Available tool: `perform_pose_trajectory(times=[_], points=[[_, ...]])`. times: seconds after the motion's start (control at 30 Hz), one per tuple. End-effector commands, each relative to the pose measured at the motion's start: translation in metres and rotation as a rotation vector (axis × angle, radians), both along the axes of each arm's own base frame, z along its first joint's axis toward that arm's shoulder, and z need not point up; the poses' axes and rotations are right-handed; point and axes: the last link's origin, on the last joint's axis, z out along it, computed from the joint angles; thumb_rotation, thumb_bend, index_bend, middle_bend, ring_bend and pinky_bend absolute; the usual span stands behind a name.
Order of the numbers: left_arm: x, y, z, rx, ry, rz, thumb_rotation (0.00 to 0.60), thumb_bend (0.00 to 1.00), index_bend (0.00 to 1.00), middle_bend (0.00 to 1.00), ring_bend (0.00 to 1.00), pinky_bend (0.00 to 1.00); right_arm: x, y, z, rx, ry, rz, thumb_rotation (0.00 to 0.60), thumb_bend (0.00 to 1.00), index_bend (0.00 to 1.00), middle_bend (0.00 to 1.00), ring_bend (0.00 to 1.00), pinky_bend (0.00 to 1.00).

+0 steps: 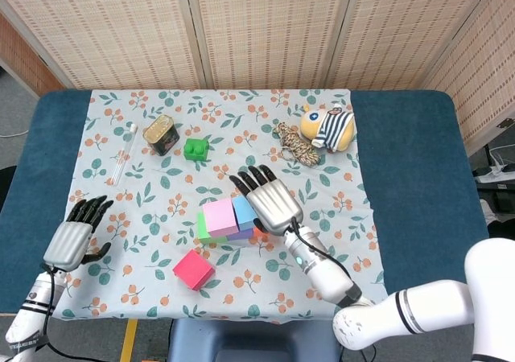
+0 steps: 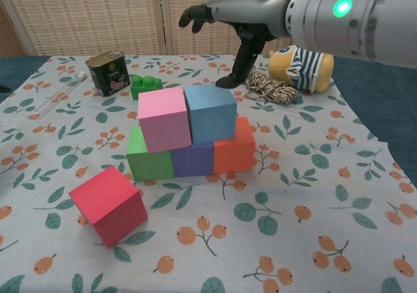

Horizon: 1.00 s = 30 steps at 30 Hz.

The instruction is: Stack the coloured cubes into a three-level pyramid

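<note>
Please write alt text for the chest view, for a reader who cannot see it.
The right hand hovers open above a two-level stack: pink cube and blue cube on green, purple and orange ones. A red cube lies apart in front.

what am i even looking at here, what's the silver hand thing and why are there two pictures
It is a two-armed robot with human-like mechanical hands, steered remotely by a person. Both pictures come from the robot's own cameras: one on its head looking down at the table, one on its chest looking across it.

The right hand hangs open above the blocks and holds nothing. The left hand hovers near the table's edge, also empty.

On the flowered cloth stands a half-built pyramid: a green cube, a purple cube and an orange cube in a row, with a pink cube and a blue cube on top. A red cube lies loose, apparently meant for the peak.

Also there: a tin can, a green toy brick, a coil of rope and a striped soft toy.
</note>
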Motion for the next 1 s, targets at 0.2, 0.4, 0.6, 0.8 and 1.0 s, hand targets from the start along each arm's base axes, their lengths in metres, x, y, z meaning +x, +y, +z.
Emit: perform_pose_trajectory(times=[0.2,0.4,0.6,0.8,1.0], points=[[0.019,-0.022,-0.002,-0.081,-0.1,-0.111,0.6,0.34,0.0,0.0,0.0,0.06,-0.045,0.027,0.045,-0.089,-0.007,0.074,0.6,0.19,0.0,0.06,0.0,0.05],[0.028,-0.037,-0.007,-0.137,-0.103,-0.193,0.6,0.34,0.0,0.0,0.0,0.07,-0.094,0.037,0.06,-0.084,-0.044,0.021,0.6,0.19,0.0,0.06,0.0,0.05],[0.037,-0.053,-0.008,-0.2,-0.139,-0.277,0.6,0.34,0.0,0.0,0.0,0.07,-0.125,0.039,0.076,-0.111,-0.04,-0.02,0.6,0.19,0.0,0.06,0.0,0.04],[0.051,-0.062,-0.016,-0.282,-0.117,-0.401,0.6,0.35,0.0,0.02,0.0,0.07,-0.155,0.046,0.094,-0.145,-0.111,-0.08,0.6,0.19,0.0,0.06,0.0,0.04],[0.07,-0.07,-0.032,-0.342,-0.105,-0.503,0.6,0.35,0.0,0.05,0.0,0.07,-0.166,0.044,0.107,-0.162,-0.126,-0.102,0.6,0.19,0.0,0.06,0.0,0.04]])
